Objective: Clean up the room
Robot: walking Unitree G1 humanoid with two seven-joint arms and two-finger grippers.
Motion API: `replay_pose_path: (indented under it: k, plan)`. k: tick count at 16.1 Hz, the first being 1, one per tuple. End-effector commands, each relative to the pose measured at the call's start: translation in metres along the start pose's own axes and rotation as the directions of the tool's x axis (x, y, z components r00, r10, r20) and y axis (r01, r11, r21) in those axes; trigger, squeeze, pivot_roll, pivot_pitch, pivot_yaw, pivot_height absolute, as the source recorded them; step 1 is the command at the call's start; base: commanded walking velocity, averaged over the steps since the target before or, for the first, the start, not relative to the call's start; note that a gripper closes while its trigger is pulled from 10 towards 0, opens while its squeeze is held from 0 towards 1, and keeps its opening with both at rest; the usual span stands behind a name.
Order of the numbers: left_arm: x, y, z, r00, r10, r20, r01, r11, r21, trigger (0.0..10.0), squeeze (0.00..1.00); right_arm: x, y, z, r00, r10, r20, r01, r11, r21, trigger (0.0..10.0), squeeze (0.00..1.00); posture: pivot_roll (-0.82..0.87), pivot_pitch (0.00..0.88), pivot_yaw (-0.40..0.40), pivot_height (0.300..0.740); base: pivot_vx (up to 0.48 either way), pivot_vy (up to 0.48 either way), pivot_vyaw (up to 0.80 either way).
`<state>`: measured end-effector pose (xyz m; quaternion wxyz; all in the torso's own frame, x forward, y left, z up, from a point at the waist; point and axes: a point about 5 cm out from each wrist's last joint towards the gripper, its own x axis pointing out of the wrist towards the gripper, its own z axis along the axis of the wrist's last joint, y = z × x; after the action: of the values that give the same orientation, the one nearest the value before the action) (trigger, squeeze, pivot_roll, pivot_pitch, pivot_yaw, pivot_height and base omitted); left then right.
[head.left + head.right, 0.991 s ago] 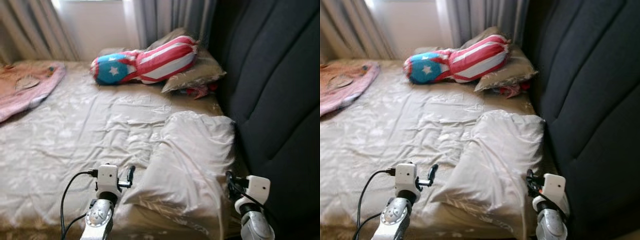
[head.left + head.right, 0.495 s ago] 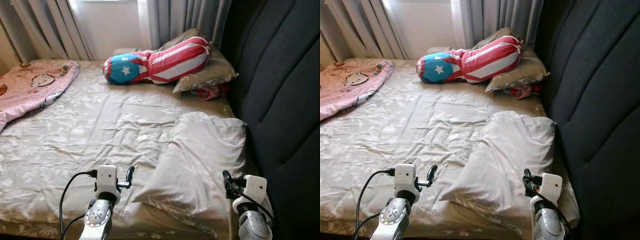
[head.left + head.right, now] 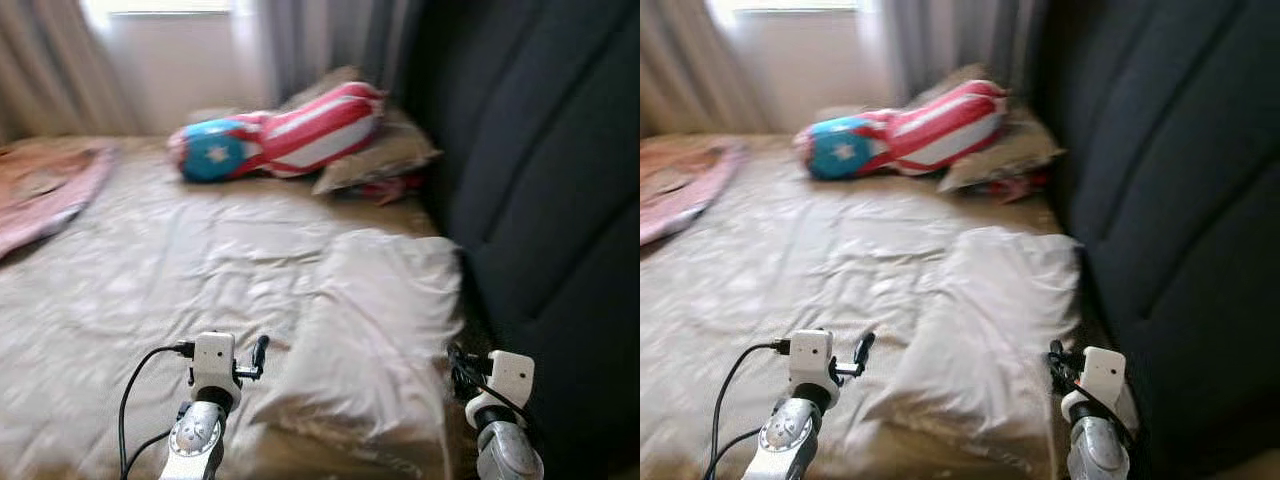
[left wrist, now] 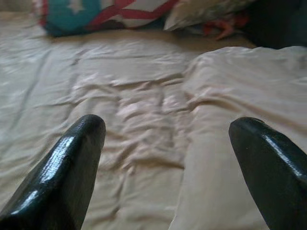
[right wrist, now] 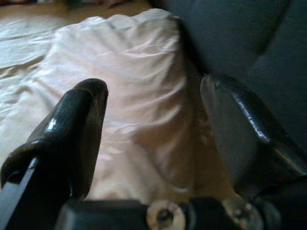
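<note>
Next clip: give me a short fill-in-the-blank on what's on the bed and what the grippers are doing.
1. The white pillow lies on the bed right beside the dark ____.
2. The striped cushion carries a white ____ on its blue end.
3. Both the left gripper and the right gripper have their fingers ____, holding nothing.
4. The blanket at the bed's left edge is ____ in colour.

Missing words: headboard; star; open; pink

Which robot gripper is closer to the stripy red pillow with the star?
Left, though not by much. The left gripper hangs over the sheet below the striped pillow; the right gripper sits by the dark headboard, farther off.
</note>
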<state>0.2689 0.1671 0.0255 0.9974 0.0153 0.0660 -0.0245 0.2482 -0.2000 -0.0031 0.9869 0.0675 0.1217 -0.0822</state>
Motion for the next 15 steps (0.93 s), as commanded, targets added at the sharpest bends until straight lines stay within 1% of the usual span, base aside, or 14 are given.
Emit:
replay_pose_path:
  k: [1, 3, 12, 15]
  plan:
    - [-0.0001, 0.0003, 0.0010, 1.000, -0.006, 0.002, 0.006, 1.000, 0.008, 10.0, 0.00, 0.0018, 0.0017, 0.0022, 1.000, 0.004, 0.009, -0.004, 1.000, -0.005, 10.0, 0.00, -0.12, 0.000, -0.036, 0.740, 0.307, 0.000, 0.00]
    - [-0.0001, 0.0002, 0.0012, 1.000, -0.007, 0.003, 0.007, 1.000, 0.008, 10.0, 0.00, 0.0020, 0.0022, 0.0023, 1.000, 0.005, 0.009, -0.005, 1.000, -0.003, 10.0, 0.00, -0.12, 0.000, -0.037, 0.740, 0.336, 0.000, 0.00]
    - [-0.0007, 0.0014, 0.0028, 1.000, 0.000, 0.016, 0.000, 1.000, 0.002, 10.0, 0.00, 0.0022, 0.0041, 0.0010, 1.000, 0.010, 0.003, -0.010, 1.000, -0.004, 10.0, 0.00, -0.12, 0.000, -0.039, 0.740, 0.000, 0.000, 0.00]
    - [-0.0008, 0.0009, 0.0024, 1.000, -0.005, 0.011, 0.004, 1.000, 0.016, 10.0, 0.00, 0.0023, 0.0044, 0.0005, 1.000, 0.012, 0.000, -0.012, 1.000, -0.004, 10.0, 0.00, -0.12, 0.000, -0.038, 0.740, 0.000, 0.000, 0.00]
